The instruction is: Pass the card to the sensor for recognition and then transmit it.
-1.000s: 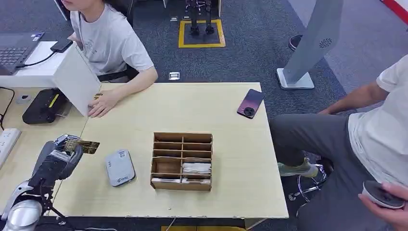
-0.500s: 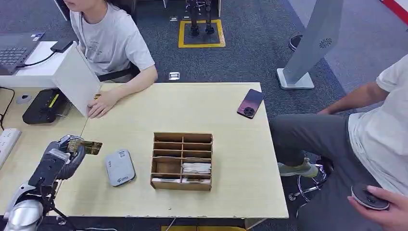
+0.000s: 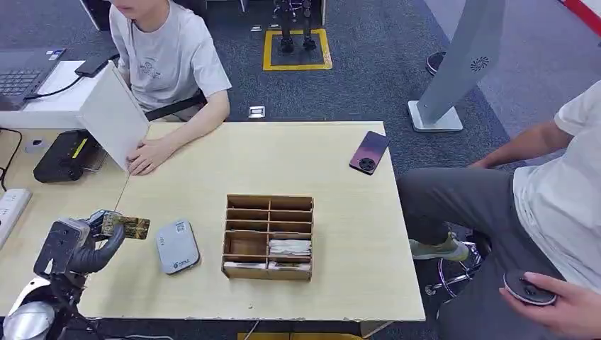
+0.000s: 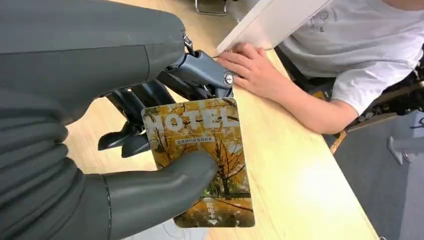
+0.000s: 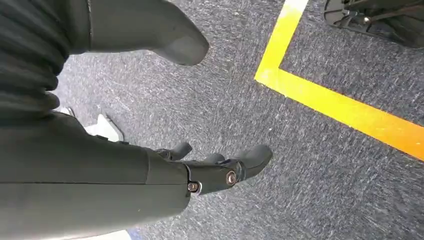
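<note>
The left robot hand (image 3: 88,237) holds a hotel key card (image 3: 131,226) above the near left part of the pale wooden worktop (image 3: 333,283), with the card jutting out toward the grey card reader (image 3: 176,246) that lies flat just beside it. Seen from the left wrist, the card (image 4: 202,160) bears an autumn-tree print and the word HOTEL, and it is pinched between the thick grey thumb (image 4: 165,187) on its face and the darker fingers (image 4: 135,107) behind it. The reader sits between the hand and a wooden compartment organizer (image 3: 268,237), whose lower right compartments hold white cards or papers.

A purple smartphone (image 3: 368,151) lies near the far right corner of the worktop, well apart from the organizer. At the far left corner a seated person in a light T-shirt (image 3: 170,64) rests a hand (image 3: 147,155) on the worktop against a tilted white board (image 3: 113,117). A black device with a yellow label (image 3: 65,156) sits on the adjoining surface just left of the board, and a laptop (image 3: 21,71) stands further back. On the right, a second seated person (image 3: 560,205) holds a small round object (image 3: 526,287).

The right robot hand (image 5: 220,167) hangs over grey carpet (image 5: 320,170) crossed by a yellow floor line (image 5: 345,112), with its fingers apart and nothing in its grasp.
</note>
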Robot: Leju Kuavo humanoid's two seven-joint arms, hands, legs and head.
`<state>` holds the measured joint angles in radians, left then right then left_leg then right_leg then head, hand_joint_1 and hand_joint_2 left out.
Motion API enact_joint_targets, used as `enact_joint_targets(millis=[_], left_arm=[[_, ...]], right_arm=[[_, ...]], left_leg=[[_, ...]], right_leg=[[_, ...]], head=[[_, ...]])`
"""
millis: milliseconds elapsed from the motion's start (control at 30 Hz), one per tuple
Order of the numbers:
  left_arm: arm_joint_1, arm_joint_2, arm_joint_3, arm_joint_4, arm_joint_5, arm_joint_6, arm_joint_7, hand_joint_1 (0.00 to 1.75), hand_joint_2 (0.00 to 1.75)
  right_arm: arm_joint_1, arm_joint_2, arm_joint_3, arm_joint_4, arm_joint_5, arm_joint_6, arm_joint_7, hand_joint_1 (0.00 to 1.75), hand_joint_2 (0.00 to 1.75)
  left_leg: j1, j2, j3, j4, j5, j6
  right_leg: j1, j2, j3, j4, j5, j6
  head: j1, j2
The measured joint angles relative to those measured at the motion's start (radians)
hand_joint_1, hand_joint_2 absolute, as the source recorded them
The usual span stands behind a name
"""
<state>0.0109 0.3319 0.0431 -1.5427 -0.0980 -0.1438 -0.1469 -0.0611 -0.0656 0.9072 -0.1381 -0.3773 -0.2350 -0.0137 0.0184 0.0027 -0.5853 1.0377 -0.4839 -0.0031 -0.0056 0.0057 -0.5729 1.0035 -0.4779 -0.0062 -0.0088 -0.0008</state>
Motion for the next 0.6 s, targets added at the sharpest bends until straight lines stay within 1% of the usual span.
enact_joint_targets(millis=[600], left_arm=[[0.0, 0.0, 0.0, 0.005, 0.0, 0.0, 0.0, 1.75, 1.75]], right_arm=[[0.0, 0.0, 0.005, 0.0, 0.0, 0.0, 0.0, 0.0, 1.75]], left_leg=[[0.0, 0.0, 0.0, 0.0, 0.0, 0.0]], right_leg=[[0.0, 0.0, 0.0, 0.0, 0.0, 0.0]], head=[[0.0, 0.0]])
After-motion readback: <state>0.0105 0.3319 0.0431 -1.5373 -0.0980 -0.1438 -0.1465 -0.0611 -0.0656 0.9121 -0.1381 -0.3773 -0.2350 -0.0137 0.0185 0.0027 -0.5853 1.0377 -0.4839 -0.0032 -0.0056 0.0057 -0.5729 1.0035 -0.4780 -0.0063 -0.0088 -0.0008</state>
